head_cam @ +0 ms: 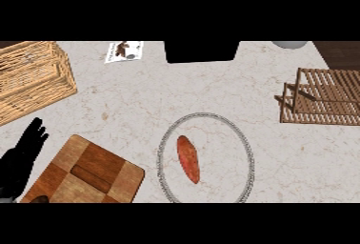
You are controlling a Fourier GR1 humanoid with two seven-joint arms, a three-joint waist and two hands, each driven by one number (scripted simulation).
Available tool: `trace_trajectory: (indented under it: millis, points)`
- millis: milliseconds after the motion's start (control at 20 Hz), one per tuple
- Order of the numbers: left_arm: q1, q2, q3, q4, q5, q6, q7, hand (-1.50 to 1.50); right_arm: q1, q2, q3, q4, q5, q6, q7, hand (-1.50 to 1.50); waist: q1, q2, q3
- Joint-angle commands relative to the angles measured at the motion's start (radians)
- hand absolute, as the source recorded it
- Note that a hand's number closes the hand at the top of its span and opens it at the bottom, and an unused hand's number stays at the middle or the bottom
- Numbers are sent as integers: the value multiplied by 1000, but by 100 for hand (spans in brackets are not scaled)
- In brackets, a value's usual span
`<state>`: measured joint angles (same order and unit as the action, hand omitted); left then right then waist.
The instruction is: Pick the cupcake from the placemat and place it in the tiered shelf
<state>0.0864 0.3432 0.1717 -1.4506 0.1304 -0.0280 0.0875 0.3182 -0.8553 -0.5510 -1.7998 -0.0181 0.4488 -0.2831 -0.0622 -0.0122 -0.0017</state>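
Attention goes first to the round placemat (224, 143), which lies flat on the pale desk (126, 105) and serves as our landmark. On the left half of the placemat we see one long orange-red item (187, 158), lying flat and well inside the grey rim. It does not look like a cupcake to us, but it is the only thing on the placemat, so we judge that it is the thing to pick. Nothing touches it now.

Our left hand (21, 157) shows far to the left of the placemat, at the edge of the view. Its fingers (35, 131) are straight and point up, and they hold nothing; we judge that this hand is only resting there. Our right hand is not in view, so we say nothing about its fingers.

The tiered shelf (323, 95) stands to the upper right of the placemat, well apart from it, with wooden slats open from above. Because the shelf is on that side, we think the right hand is the natural one for the carry.

A wooden cutting board (84, 174) lies just left of the placemat, between it and the left hand. A wicker basket (32, 78) stands to the upper left of the placemat, far from it. Neither of them lies between the placemat and the shelf. We judge that the picking is not yet begun.
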Motion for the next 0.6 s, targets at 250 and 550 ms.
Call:
trace_trajectory:
  millis: [250, 550]
  points:
    - [-64, 2, 12, 50, 0, -16, 3, 0, 83, -119, -479, 95, -395, 305, 83, 150, 26, 6, 0]
    - [-58, -3, 6, 67, -8, -53, -31, 0, -19, -208, -573, 137, -383, 231, 253, 150, 53, 11, 1]
